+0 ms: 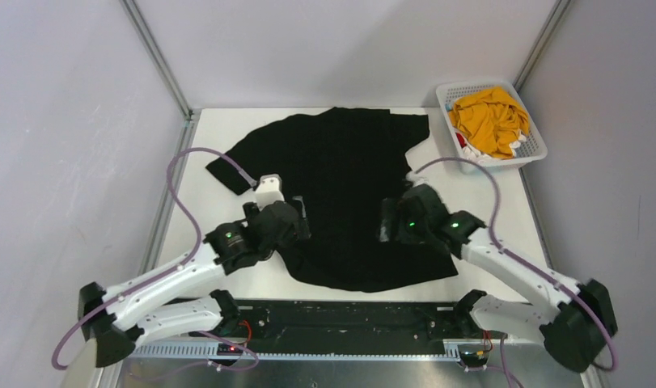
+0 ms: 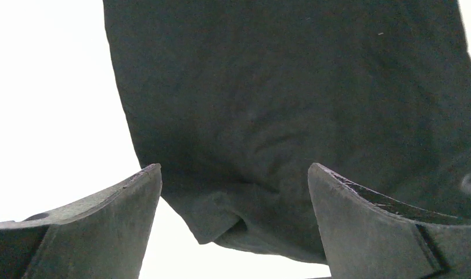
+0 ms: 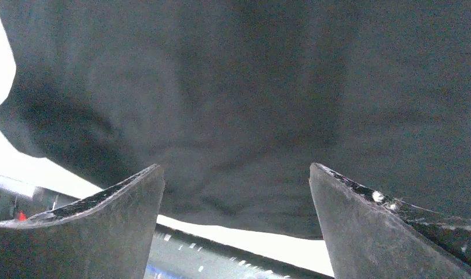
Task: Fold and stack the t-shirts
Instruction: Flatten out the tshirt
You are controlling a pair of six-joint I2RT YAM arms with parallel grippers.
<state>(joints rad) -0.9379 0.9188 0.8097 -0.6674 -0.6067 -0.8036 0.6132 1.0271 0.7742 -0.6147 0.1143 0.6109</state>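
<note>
A large black t-shirt point(image 1: 340, 174) lies spread flat on the white table point(image 1: 219, 133), its hem towards me. My left gripper point(image 1: 302, 223) hovers over the shirt's lower left part, open, with nothing between its fingers. In the left wrist view the left gripper point(image 2: 234, 168) frames a curled corner of the black t-shirt point(image 2: 291, 104). My right gripper point(image 1: 387, 220) stands open over the lower right part. In the right wrist view the right gripper point(image 3: 236, 168) is wide apart above the hem of the black t-shirt point(image 3: 244, 99). A mustard-yellow t-shirt point(image 1: 490, 120) lies crumpled in the basket.
The white lattice basket point(image 1: 444, 90) sits at the table's far right corner, with bits of red and white cloth point(image 1: 467, 146) beside the yellow shirt. Grey walls enclose the table on three sides. A metal rail point(image 3: 221, 258) runs along the near edge.
</note>
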